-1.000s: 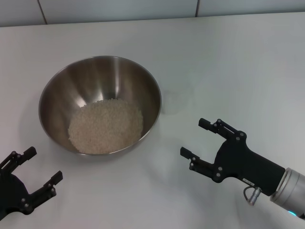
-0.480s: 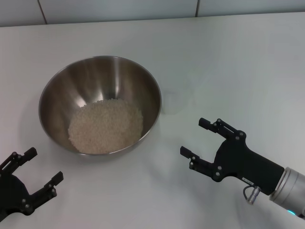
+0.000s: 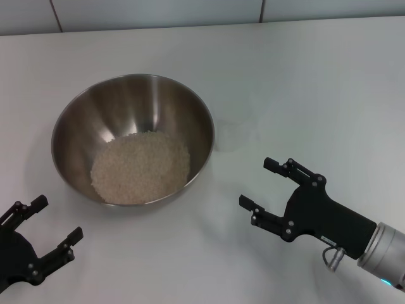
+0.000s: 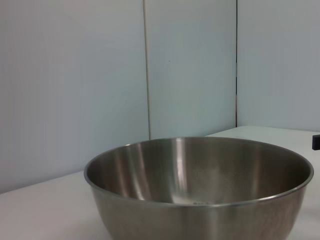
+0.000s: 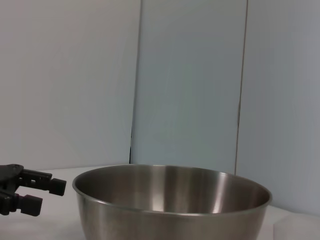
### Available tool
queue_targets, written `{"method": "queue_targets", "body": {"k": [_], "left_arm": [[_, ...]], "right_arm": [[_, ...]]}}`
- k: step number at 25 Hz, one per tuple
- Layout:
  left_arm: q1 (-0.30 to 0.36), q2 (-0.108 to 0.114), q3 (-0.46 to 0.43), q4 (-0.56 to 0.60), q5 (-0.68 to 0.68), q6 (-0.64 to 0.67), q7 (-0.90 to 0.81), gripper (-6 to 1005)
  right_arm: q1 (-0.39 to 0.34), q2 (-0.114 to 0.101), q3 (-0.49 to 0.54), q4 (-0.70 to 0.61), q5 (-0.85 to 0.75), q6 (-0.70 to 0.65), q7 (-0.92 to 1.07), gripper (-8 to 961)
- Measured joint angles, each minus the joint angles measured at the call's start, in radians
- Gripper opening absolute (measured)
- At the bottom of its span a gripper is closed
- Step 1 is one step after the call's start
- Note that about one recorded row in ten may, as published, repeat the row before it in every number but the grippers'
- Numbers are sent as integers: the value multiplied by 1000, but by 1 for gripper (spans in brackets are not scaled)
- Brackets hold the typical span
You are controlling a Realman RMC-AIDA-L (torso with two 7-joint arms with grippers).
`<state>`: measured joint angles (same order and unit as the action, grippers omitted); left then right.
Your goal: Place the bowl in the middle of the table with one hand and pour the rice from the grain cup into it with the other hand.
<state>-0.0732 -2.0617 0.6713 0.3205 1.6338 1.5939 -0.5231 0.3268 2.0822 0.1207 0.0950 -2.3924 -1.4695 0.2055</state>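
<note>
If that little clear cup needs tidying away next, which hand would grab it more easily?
Probably the right. The right gripper is open on the grain cup's side of the bowl; the left gripper, also open, has the bowl between it and the cup.

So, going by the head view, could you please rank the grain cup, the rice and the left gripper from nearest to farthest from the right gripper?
1. The grain cup, just beyond the right gripper, beside the bowl.
2. The rice, inside the bowl, toward the left.
3. The left gripper, at the near left corner.
</note>
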Motion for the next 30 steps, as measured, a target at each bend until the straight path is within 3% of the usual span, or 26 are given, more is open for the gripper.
{"method": "queue_targets", "body": {"k": [30], "left_arm": [[0,2,-1,0,-1,5,0,843]], "right_arm": [[7,2,0,7,-3,19,0,774]]}}
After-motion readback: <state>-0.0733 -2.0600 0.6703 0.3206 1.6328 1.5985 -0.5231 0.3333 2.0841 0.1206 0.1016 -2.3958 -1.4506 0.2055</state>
